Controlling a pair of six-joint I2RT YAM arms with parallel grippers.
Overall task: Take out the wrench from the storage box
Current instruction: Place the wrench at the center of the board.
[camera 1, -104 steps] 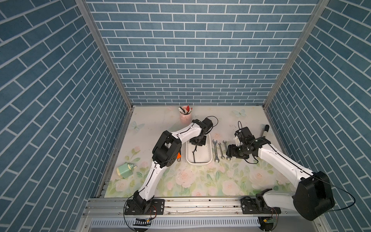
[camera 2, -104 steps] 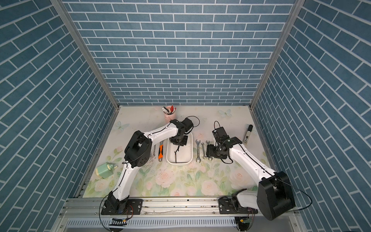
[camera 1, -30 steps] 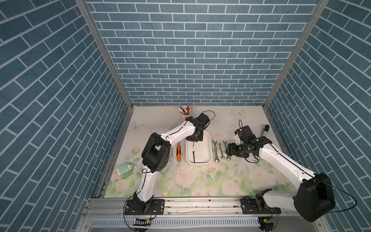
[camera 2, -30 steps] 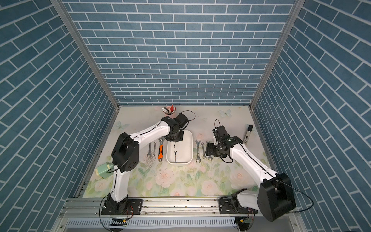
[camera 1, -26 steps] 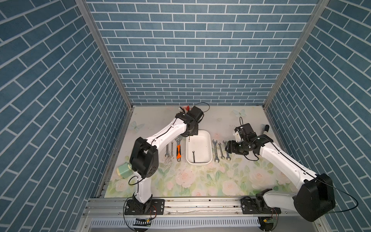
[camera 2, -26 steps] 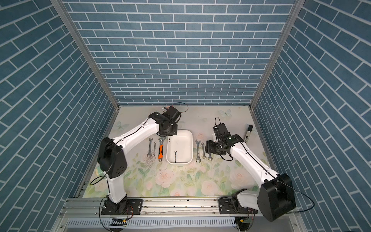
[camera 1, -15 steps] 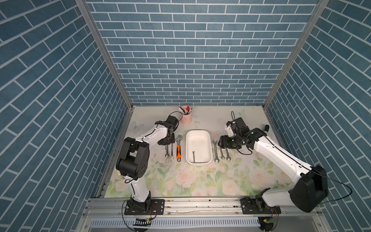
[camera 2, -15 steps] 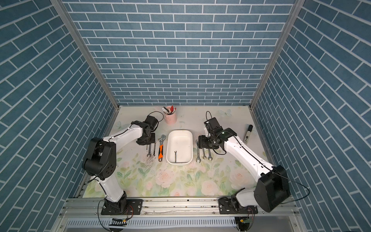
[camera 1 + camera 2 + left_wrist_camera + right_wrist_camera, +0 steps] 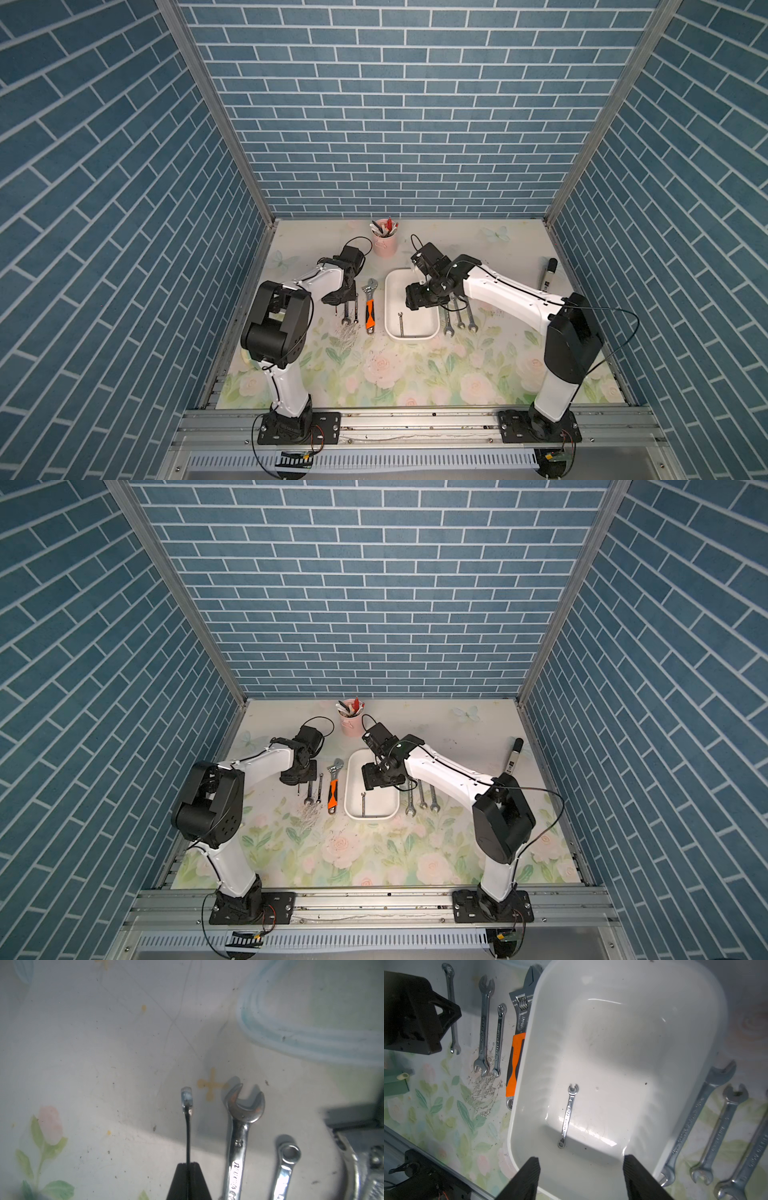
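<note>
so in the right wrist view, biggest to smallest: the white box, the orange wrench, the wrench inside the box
1. white box, by far the largest
2. orange wrench, partly hidden behind the box rim
3. wrench inside the box, clearly the smallest
All three lie at about the same depth, so nearness does not change the order.
</note>
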